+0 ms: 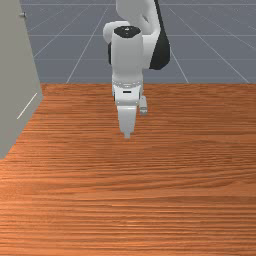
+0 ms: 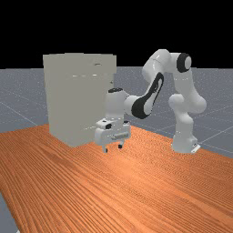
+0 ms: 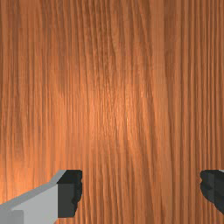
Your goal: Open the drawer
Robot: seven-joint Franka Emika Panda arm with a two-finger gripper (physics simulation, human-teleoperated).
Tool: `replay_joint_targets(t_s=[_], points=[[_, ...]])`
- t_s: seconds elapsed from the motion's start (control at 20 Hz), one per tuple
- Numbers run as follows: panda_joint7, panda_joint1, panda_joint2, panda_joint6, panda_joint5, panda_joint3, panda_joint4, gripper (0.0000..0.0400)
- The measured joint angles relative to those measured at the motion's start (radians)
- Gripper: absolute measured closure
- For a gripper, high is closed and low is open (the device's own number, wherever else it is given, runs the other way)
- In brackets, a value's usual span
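Note:
My gripper points down over the table at the middle of the front view. In the far view the gripper hangs low in front of the cabinet, its two fingers apart. Bare wood lies below the open gripper in the wrist view, with nothing between the fingers. The grey-beige cabinet stands tall behind the hand in the far view. At the front view's left edge, the cabinet shows a side wall and a small knob-like piece high up. Which part is the drawer, I cannot tell.
The wooden table spreads around and below the hand. In the far view the table runs toward the camera, and the arm's base stands on it at the right.

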Motion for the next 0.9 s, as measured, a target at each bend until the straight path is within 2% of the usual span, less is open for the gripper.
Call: replay_joint_targets(t_s=[0.05, 0.1, 0.15, 0.2, 0.25, 0.3, 0.35, 0.4, 0.45, 0.6, 0.65, 0.9], points=[[0.008, 0.004, -0.001, -0.012, -0.017, -0.010, -0.005, 0.0151], [0.012, 0.002, 0.001, -0.020, -0.027, -0.019, -0.010, 0.0242], [0.033, 0.002, 0.002, -0.034, -0.032, -0.028, -0.010, 0.0147], [0.046, 0.001, 0.001, -0.043, -0.034, -0.034, -0.008, 0.0089], [0.053, 0.001, 0.000, -0.048, -0.036, -0.037, -0.007, 0.0054], [0.241, 0.021, -0.041, -0.251, -0.056, -0.062, 0.047, 0.0188], [0.423, 0.038, -0.109, -0.417, -0.062, -0.084, 0.133, 0.0270], [0.609, 0.052, -0.161, -0.525, -0.066, -0.103, 0.203, 0.0321], [0.798, 0.064, -0.191, -0.592, -0.068, -0.120, 0.246, 0.0351], [1.359, 0.096, -0.183, -0.725, -0.052, -0.162, 0.330, 0.0389], [1.465, 0.101, -0.170, -0.753, -0.042, -0.171, 0.348, 0.0393], [1.617, 0.102, -0.163, -0.806, 0.013, -0.178, 0.381, 0.0399]])
